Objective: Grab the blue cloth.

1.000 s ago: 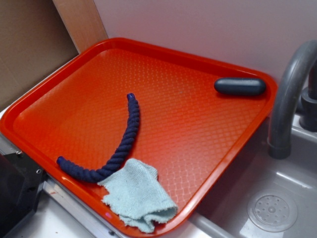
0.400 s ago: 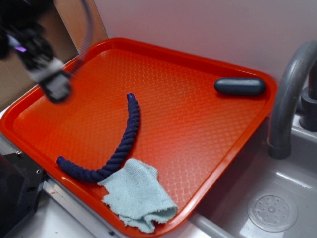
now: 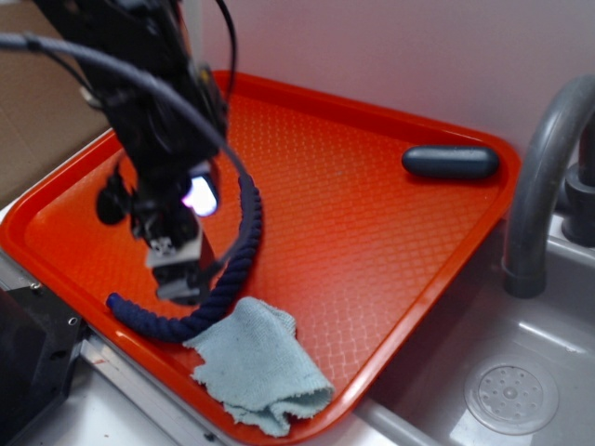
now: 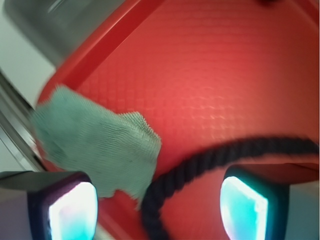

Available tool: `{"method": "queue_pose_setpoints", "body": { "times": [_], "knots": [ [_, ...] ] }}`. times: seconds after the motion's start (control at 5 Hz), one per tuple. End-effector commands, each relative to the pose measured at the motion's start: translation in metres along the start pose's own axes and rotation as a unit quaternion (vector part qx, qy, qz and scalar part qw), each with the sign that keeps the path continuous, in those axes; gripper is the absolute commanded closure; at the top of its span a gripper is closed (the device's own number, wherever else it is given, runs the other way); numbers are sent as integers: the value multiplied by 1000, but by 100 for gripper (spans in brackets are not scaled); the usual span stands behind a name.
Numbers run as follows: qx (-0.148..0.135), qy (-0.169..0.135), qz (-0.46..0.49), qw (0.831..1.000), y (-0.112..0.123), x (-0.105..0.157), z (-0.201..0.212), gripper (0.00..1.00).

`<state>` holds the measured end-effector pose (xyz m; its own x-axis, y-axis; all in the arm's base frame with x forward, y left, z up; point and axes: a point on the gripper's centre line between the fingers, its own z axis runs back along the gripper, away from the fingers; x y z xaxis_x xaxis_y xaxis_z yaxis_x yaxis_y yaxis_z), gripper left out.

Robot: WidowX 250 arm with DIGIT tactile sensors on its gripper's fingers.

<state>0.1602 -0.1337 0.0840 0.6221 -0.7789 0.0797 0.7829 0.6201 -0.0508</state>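
The blue cloth point(image 3: 260, 367) is a pale light-blue terry rag, crumpled at the near corner of the red tray point(image 3: 372, 269), its far edge touching the dark navy rope point(image 3: 237, 255). In the wrist view the cloth point(image 4: 95, 142) lies ahead on the left. My gripper point(image 3: 181, 274) hangs over the tray's left part, just behind the rope's curve and short of the cloth. Its fingers point(image 4: 70, 210) stand wide apart with rope, tray and the cloth's edge between them. The gripper point(image 4: 157, 210) is open and empty.
A dark grey-blue capsule-shaped object point(image 3: 451, 162) lies at the tray's far right corner. A grey faucet point(image 3: 539, 177) and sink with a drain point(image 3: 511, 398) are to the right. A wall stands behind, a black block point(image 3: 28, 362) at the near left.
The arm has come in from the upper left and moved down and right over the tray, now just behind the rope. The cloth, rope and capsule have not moved.
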Motion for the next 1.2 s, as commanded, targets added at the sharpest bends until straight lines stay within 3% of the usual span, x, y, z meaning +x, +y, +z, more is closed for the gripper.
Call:
{"method": "queue_pose_setpoints", "body": {
  "times": [0.0,0.2,0.6,0.8,1.0],
  "knots": [
    [-35,-32,-239,970,-23,-6,-30,0],
    [-26,-39,-327,944,-24,-1,-40,0],
    [-16,-20,-377,926,-29,9,-72,0],
    [-26,11,-384,923,-44,1,-74,26],
    [-24,17,-381,924,-49,-6,-67,100]
  ]
}}
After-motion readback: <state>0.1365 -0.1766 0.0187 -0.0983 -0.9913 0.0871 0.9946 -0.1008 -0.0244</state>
